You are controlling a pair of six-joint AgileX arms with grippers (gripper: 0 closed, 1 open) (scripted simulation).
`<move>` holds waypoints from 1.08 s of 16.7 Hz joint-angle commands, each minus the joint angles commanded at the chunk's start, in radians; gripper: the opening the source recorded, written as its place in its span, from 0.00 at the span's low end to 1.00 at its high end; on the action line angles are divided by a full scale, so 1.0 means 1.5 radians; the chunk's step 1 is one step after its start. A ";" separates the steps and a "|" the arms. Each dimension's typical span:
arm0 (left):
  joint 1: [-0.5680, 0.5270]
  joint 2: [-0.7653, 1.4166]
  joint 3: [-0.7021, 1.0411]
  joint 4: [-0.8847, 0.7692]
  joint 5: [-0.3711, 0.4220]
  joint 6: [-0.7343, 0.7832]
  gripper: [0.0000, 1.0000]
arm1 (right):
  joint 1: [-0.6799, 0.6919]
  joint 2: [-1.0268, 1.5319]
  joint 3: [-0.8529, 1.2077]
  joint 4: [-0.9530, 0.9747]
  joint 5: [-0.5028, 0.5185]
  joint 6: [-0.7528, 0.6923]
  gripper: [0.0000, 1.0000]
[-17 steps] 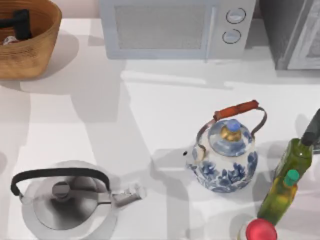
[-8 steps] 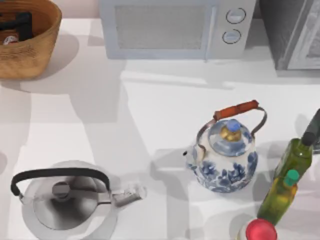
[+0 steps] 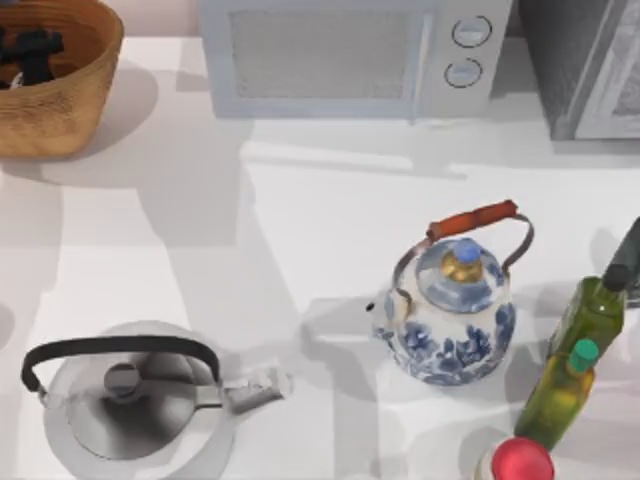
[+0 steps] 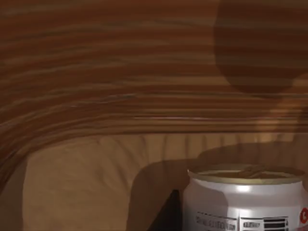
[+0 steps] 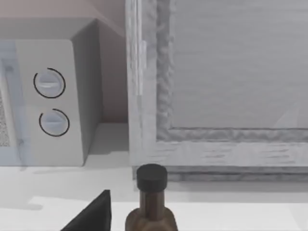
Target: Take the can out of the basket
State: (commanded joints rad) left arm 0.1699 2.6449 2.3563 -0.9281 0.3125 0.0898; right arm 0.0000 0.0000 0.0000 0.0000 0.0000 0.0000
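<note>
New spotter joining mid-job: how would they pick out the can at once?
Find the wicker basket at the table's far left corner, where the left gripper reaches in. The can stands upright inside it: a small white tin with a pale metal top.

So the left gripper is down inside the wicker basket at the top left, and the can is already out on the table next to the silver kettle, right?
Not quite. The left gripper is down in the basket at the table's top left, but the can is not out on the table. The left wrist view shows it upright inside the basket, with the woven wall behind it.
</note>
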 joint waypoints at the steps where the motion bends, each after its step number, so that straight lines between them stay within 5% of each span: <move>1: 0.000 0.000 0.000 0.000 0.000 0.000 0.32 | 0.000 0.000 0.000 0.000 0.000 0.000 1.00; 6: 0.000 0.000 0.000 0.000 0.000 0.000 0.00 | 0.000 0.000 0.000 0.000 0.000 0.000 1.00; 18: -0.007 -0.047 -0.029 0.000 0.000 -0.008 0.00 | 0.000 0.000 0.000 0.000 0.000 0.000 1.00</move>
State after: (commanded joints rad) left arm 0.1589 2.5744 2.3131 -0.9280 0.3124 0.0783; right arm 0.0000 0.0000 0.0000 0.0000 0.0000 0.0000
